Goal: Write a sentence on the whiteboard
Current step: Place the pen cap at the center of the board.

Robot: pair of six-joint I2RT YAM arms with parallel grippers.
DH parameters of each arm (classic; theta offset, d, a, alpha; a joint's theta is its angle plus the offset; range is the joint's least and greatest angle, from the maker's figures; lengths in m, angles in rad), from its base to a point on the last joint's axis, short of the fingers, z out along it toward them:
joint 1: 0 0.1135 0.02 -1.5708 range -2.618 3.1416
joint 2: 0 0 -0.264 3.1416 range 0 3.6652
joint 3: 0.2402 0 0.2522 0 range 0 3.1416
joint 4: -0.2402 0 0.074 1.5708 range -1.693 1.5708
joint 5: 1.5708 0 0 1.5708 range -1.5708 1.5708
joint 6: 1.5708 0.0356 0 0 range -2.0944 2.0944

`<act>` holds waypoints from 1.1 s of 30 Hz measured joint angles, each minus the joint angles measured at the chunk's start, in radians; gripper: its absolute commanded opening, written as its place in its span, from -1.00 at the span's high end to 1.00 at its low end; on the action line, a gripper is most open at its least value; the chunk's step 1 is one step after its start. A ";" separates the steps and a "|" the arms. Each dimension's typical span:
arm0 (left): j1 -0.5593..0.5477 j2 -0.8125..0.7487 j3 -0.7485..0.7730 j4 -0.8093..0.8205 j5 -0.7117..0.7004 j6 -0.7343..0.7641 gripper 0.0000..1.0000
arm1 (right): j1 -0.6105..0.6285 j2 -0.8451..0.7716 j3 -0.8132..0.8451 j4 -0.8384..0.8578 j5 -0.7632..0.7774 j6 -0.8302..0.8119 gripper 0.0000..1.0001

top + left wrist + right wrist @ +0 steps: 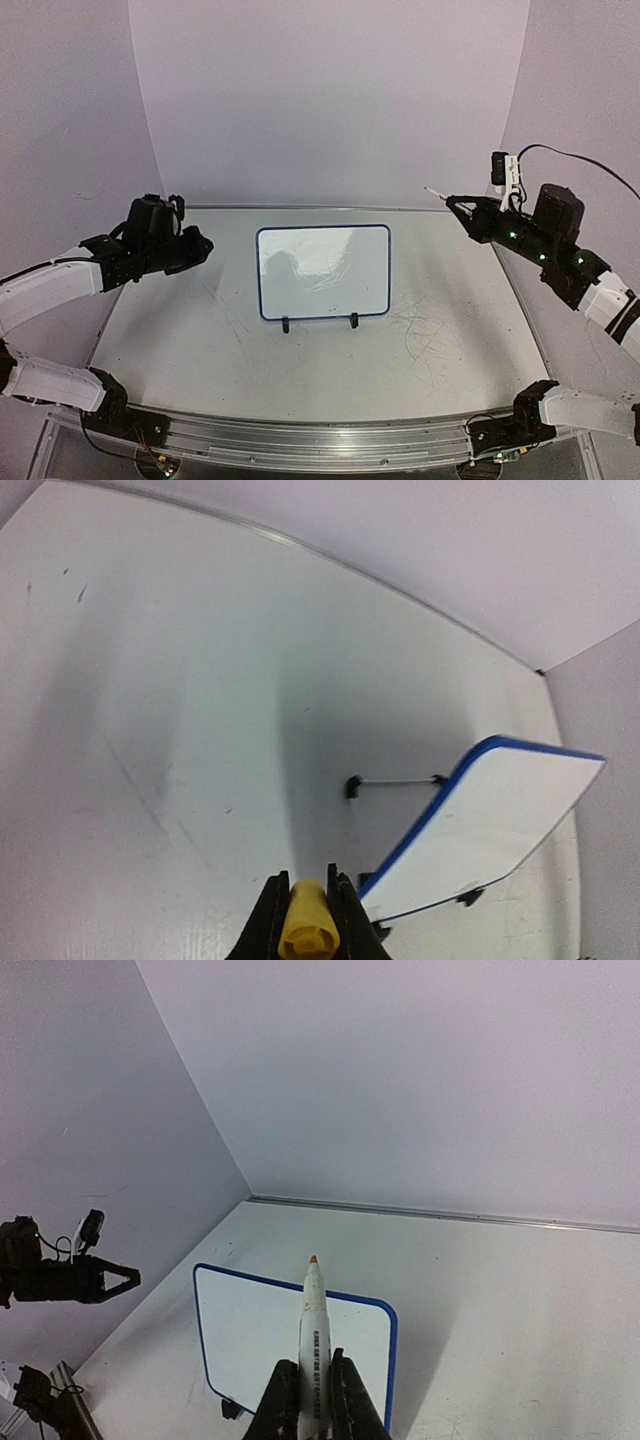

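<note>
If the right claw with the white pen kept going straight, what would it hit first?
Probably the pale lilac wall: the right gripper and its white marker seem aimed above the blue-framed whiteboard; depth unclear.

The whiteboard (322,272) is white with a dark blue frame and black feet (286,324). The worktop (450,330) is white with thin grey scribbles. The marker (314,1320) is white with black print and an orange tip; the cap (305,925) is yellow. The left gripper (305,878) and right gripper (312,1360) are black. The walls (330,100) are pale lilac.
</note>
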 measured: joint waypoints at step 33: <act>-0.038 0.348 -0.163 0.148 -0.008 -0.020 0.60 | 0.000 0.017 -0.006 0.026 -0.002 0.002 1.00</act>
